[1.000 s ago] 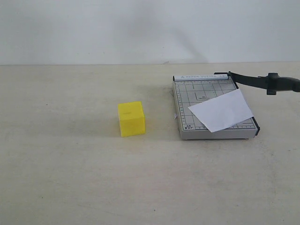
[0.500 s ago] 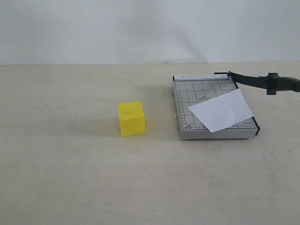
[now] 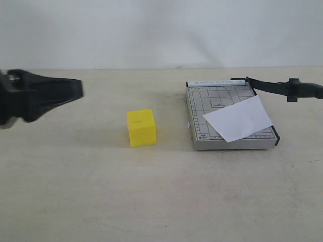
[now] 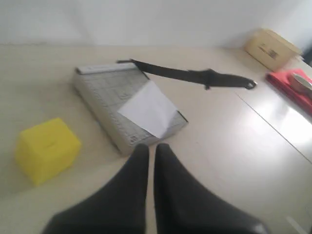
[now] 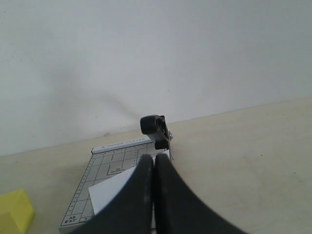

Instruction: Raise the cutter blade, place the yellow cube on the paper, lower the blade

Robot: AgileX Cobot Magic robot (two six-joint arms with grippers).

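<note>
At frame's left edge, L gripper (image 3: pixel 79 89) is hovering clenched, empty, aiming toward yellow cube (image 3: pixel 141 127) sitting on desk (image 3: pixel 151 201). Right of ctr, paper (image 3: pixel 239 118) is lying on cutter board (image 3: pixel 212 101) w/ cutter blade (image 3: pixel 275 86) lifted clear, leaving room for cube. R gripper (image 5: pixel 153 161) is hanging clenched too.

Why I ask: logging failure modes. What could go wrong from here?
The left gripper has shut jaws; unopened, they could shove the yellow cube. The paper lies askew on the board; setting the cube down may slide it. The raised cutter blade could strike the cube when lowered.
</note>
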